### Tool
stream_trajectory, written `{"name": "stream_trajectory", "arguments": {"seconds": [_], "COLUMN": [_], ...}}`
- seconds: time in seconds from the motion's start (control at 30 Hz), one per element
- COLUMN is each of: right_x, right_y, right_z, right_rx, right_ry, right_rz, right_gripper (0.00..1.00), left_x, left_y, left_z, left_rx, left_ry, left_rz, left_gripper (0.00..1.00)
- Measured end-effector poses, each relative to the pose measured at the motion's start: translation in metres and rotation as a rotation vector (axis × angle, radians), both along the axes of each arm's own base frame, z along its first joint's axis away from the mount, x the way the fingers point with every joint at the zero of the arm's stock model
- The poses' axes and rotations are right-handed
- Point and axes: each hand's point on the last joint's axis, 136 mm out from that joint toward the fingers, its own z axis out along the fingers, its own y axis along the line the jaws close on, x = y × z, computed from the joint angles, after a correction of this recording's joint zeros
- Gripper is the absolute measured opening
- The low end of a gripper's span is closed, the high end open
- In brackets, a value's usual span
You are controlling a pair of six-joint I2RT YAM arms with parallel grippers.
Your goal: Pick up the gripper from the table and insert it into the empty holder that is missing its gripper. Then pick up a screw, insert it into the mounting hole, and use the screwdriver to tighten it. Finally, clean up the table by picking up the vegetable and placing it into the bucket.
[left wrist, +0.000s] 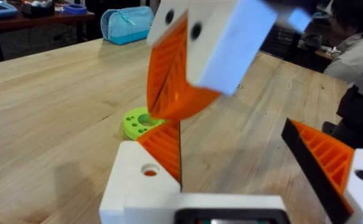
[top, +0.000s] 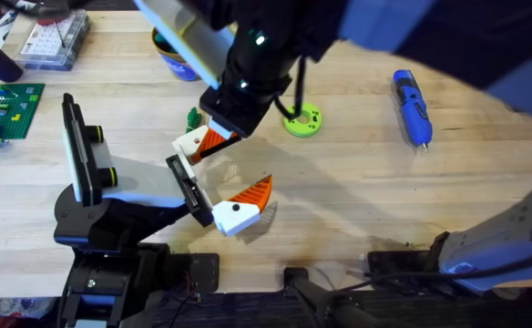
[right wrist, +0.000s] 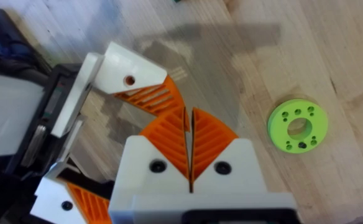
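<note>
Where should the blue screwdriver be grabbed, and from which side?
Grip the screwdriver across the middle of its thick blue body, coming straight down from above. It lies flat on the table with bare wood along both long sides. The thin metal tip at its near end is probably too slim to hold.

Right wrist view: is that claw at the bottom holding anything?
Nothing visibly: the right end effector is shut pad to pad, tips touching the orange finger at its pointed end.

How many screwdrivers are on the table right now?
1. The blue screwdriver lies on the table, right of the green ring in the overhead view. Others may be hidden where the table is blocked.
</note>
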Motion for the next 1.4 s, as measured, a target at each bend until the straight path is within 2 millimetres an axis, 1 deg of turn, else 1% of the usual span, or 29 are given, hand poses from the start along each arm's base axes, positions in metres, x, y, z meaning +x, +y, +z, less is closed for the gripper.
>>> {"name": "stream_trajectory", "arguments": {"seconds": [0.1, 0.33, 0.47, 0.6, 0.7, 0.8, 0.9, 0.97, 1.07, 1.13, 1.23, 1.3, 1.33, 1.37, 1.4], "right_x": [0.0, 0.001, 0.002, 0.007, 0.012, 0.016, 0.018, 0.021, 0.03, 0.035, 0.039, 0.043, 0.045, 0.047, 0.047], "right_y": [0.001, 0.002, 0.001, -0.007, -0.023, -0.048, -0.079, -0.097, -0.116, -0.127, -0.141, -0.145, -0.147, -0.149, -0.151], "right_z": [-0.011, -0.009, -0.003, 0.014, 0.031, 0.045, 0.049, 0.05, 0.046, 0.039, 0.023, 0.012, 0.007, 0.001, -0.004], "right_rx": [-0.026, -0.017, -0.002, 0.033, 0.057, 0.053, 0.011, -0.015, -0.036, -0.049, -0.074, -0.072, -0.072, -0.07, -0.075], "right_ry": [0.02, 0.014, 0.003, -0.022, -0.042, -0.05, -0.04, -0.027, -0.014, -0.004, 0.02, 0.026, 0.027, 0.026, 0.032], "right_rz": [0.002, 0.002, -0.003, -0.024, -0.057, -0.106, -0.164, -0.205, -0.263, -0.299, -0.346, -0.378, -0.39, -0.4, -0.408], "right_gripper": [0.005, 0.005, 0.005, 0.005, 0.005, 0.005, 0.005, 0.005, 0.004, 0.004, 0.003, 0.155, 0.302, 0.477, 0.617], "left_x": [0.0, 0.0, 0.0, 0.0, 0.0, 0.0, 0.0, 0.0, 0.0, 0.0, 0.0, 0.0, 0.0, 0.0, 0.0], "left_y": [0.0, 0.0, 0.0, 0.0, 0.0, 0.0, 0.0, 0.0, 0.0, 0.0, 0.0, 0.0, 0.0, 0.0, 0.0], "left_z": [0.0, 0.0, 0.0, 0.0, 0.0, 0.0, 0.0, 0.0, 0.0, 0.0, 0.0, 0.0, 0.0, 0.0, 0.0], "left_rx": [-0.002, -0.004, -0.004, -0.004, -0.004, -0.004, -0.004, -0.004, -0.004, -0.004, -0.004, -0.004, -0.004, -0.004, -0.004], "left_ry": [0.005, 0.007, 0.007, 0.007, 0.007, 0.007, 0.007, 0.007, 0.007, 0.007, 0.007, 0.007, 0.007, 0.007, 0.007], "left_rz": [0.001, 0.001, 0.001, 0.001, 0.001, 0.001, 0.001, 0.001, 0.001, 0.001, 0.001, 0.001, 0.001, 0.001, 0.001], "left_gripper": [0.989, 0.989, 0.989, 0.989, 0.989, 0.989, 0.989, 0.989, 0.989, 0.989, 0.989, 0.989, 0.989, 0.989, 0.989]}}
